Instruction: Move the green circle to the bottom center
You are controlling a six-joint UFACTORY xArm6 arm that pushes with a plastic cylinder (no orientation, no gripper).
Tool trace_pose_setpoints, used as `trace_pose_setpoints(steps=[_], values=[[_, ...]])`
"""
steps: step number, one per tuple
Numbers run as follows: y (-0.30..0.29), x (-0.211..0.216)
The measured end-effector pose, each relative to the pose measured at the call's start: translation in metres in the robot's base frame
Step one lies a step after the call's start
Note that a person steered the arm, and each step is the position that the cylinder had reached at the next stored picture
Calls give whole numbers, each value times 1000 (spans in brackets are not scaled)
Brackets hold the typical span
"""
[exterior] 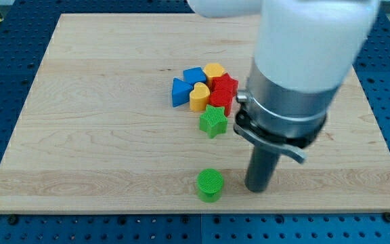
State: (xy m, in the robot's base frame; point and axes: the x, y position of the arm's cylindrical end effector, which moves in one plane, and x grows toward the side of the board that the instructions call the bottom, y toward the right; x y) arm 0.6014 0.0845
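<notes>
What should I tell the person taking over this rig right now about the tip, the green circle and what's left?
My tip rests on the board, just to the view's right of the green circle, with a small gap.
The green circle sits near the bottom edge, about at the centre, apart from the cluster.
The green star and the cluster of red, yellow and blue blocks lie above it.
Done: circle looks placed.
Left: perhaps a small nudge only.

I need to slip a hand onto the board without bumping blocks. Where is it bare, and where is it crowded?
Bare: the wooden board's whole left half, left of the blue blocks, and the strip along the view's top. Crowded: the centre cluster of blue, yellow and red blocks with the green star. My tip stands right of the green circle at bottom centre.
</notes>
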Motion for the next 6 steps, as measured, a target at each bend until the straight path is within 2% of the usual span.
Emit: trace_pose_setpoints(steps=[1, 6], values=[[-3, 17], [-45, 7]])
